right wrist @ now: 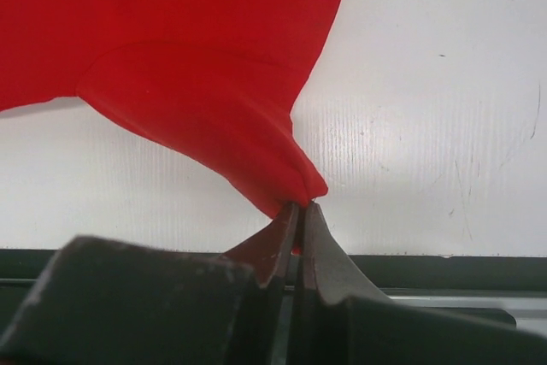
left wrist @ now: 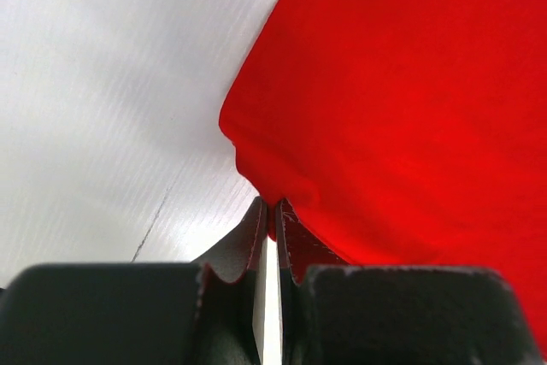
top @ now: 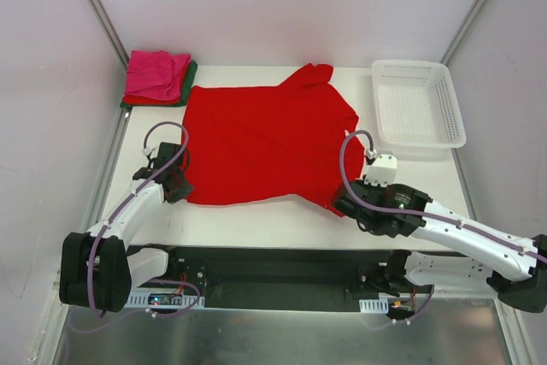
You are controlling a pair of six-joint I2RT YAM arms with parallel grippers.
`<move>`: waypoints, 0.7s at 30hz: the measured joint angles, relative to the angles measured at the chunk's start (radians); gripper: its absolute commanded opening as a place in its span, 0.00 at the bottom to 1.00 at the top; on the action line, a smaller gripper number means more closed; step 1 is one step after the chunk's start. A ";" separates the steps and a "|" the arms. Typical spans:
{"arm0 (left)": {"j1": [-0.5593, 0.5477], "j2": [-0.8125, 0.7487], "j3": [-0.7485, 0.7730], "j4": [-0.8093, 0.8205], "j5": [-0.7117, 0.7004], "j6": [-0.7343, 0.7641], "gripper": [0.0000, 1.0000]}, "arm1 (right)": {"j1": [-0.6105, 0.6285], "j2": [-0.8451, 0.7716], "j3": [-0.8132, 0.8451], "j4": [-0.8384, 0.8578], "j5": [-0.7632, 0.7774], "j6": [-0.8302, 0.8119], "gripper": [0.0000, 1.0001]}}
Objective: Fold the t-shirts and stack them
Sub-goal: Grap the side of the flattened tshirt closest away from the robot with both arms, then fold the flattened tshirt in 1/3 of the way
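Nearest, along the front of the white table (top: 256, 221): left gripper (top: 178, 182) pressed shut on the near-left corner of the big red t-shirt (top: 265, 138); right gripper (top: 344, 203) pressed shut on its near-right corner. From the left wrist, dark fingertips (left wrist: 248, 250) together with a sliver of red cloth pinched between them, the corner bunched into a small bump just beyond the tips. From the right wrist, the same sort of pinch, cloth drawn into a narrow cone down to the tips, a shadow beneath it on the bare table top.

Beyond the grippers, the rest of the shirt spread flat and mostly smooth across the middle of the table, with a few faint creases, one short sleeve pointing toward the far edge, the neck end bulging to the right.

Farthest back on the left, in the table corner: a folded stack (top: 158, 77) of t-shirts, magenta pink on top, red and dark green edges under it, just beside the spread shirt's far-left corner; touching or not, impossible to tell. Farthest back on the right: a white lattice basket (top: 423, 141), near the shirt's neck end but apart from it.
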 measured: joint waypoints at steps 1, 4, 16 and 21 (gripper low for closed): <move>0.000 -0.004 0.002 -0.002 0.000 0.003 0.00 | -0.008 0.000 0.006 -0.002 0.005 -0.005 0.01; 0.000 -0.011 0.013 -0.011 0.000 0.008 0.00 | -0.030 0.000 0.017 -0.007 0.017 -0.018 0.01; 0.000 -0.047 0.088 -0.063 0.000 0.025 0.00 | -0.110 -0.037 0.021 -0.009 0.023 -0.094 0.01; 0.000 -0.049 0.117 -0.082 -0.001 0.033 0.00 | -0.138 -0.036 0.021 0.006 0.023 -0.138 0.01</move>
